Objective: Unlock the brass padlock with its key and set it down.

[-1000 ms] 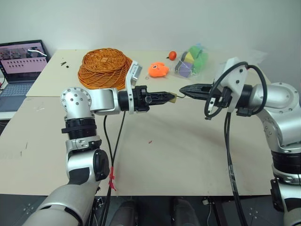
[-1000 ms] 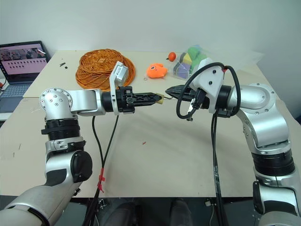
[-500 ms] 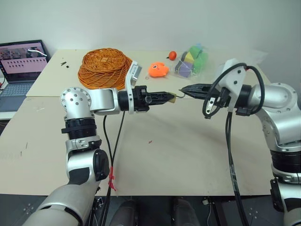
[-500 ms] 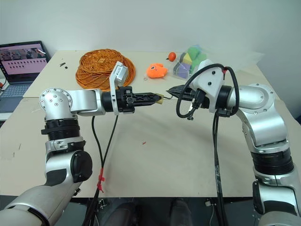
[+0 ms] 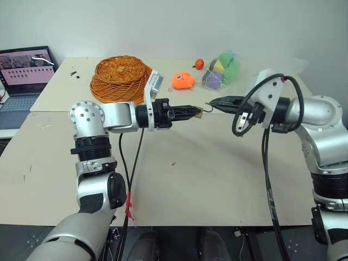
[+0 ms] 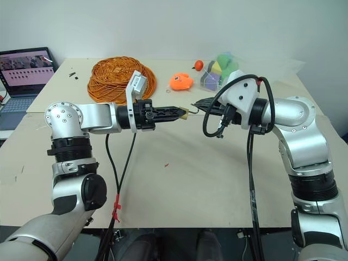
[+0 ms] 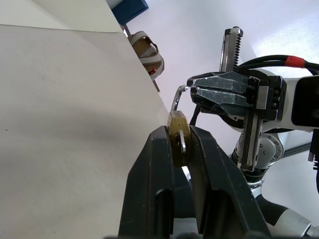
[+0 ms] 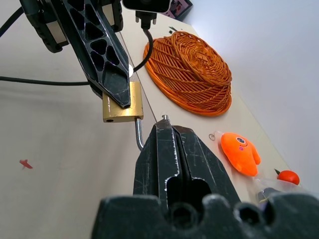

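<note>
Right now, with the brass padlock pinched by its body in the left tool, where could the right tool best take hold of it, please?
Probably the silver shackle, approached from the side opposite the left tool. The brass padlock has its flat faces covered by those fingers; the shackle juts free, and the shut right tool is at it.

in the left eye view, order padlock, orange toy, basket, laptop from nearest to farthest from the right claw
1. padlock: just off the right claw's tip, held by the left claw.
2. orange toy: on the table behind.
3. basket: further left.
4. laptop: at the far left edge.
</note>
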Controlling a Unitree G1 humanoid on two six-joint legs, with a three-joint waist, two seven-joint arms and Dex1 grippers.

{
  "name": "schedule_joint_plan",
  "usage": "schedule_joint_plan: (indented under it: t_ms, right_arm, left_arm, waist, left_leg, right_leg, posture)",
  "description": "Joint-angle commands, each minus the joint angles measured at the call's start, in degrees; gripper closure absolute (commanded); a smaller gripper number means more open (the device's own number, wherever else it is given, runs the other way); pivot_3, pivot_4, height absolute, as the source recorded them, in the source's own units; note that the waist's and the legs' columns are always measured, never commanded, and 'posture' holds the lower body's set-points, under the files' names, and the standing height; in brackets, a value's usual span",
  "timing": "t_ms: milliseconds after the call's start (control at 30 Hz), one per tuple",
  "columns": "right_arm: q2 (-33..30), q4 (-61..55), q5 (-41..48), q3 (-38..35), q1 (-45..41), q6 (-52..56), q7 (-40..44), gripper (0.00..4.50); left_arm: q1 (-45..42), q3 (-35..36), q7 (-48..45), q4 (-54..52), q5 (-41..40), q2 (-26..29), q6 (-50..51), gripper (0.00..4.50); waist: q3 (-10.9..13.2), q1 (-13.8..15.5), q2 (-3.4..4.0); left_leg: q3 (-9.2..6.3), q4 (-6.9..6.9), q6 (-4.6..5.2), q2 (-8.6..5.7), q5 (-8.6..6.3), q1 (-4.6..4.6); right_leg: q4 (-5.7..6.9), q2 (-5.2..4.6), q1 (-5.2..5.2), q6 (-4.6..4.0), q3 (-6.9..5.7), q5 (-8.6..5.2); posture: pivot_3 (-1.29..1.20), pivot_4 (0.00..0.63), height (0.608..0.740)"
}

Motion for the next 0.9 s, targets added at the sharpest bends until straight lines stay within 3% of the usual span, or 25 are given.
schedule_joint_plan:
  t_ms: [33, 267, 600, 900]
  right_arm:
    - [-2.9, -0.4, 2.4, -4.7, -2.3, 1.0, 1.1, 4.42]
    - [-4.4, -1.2, 6.3, -7.5, -5.7, 5.5, 0.3, 4.42]
    - [-4.0, -3.9, 8.5, -7.5, -7.1, 8.9, -1.9, 4.42]
    - [-5.6, -8.1, 11.4, -6.8, -2.1, 12.0, 0.2, 4.42]
  left_arm:
    - [2.2, -1.0, -1.4, -2.2, -0.8, 2.7, 0.2, 4.49]
    - [4.9, -2.4, -1.8, -0.5, 1.8, 3.9, 0.2, 4.49]
    - [11.7, -7.5, -0.4, 0.4, 10.8, 0.6, -1.3, 4.49]
    - [12.6, -7.8, -1.8, 0.5, 14.6, -1.0, -0.7, 4.49]
  waist:
    - [0.0, 0.0, 0.00]
    - [0.0, 0.1, 0.00]
    - [0.0, 0.2, 0.00]
    - [0.0, 0.1, -0.01]
  left_leg:
    - [0.00, -0.01, 0.00, 0.00, 0.00, 0.00]
    - [0.00, 0.00, 0.00, -0.01, 0.00, -0.02]
    - [0.00, 0.00, 0.01, -0.02, 0.00, -0.02]
    - [0.00, 0.00, 0.04, -0.04, -0.02, -0.02]
  right_leg:
    - [0.00, 0.00, -0.01, 0.00, 0.00, 0.00]
    - [0.00, -0.02, 0.00, 0.00, 0.00, 0.00]
    - [0.00, -0.03, 0.00, 0.00, 0.00, 0.00]
    - [0.00, -0.06, 0.01, 0.00, 0.00, 0.00]
  posture:
    - [0.00, 0.150, 0.740]
    - [0.00, 0.150, 0.740]
    - [0.00, 0.150, 0.740]
    - [0.00, 0.150, 0.740]
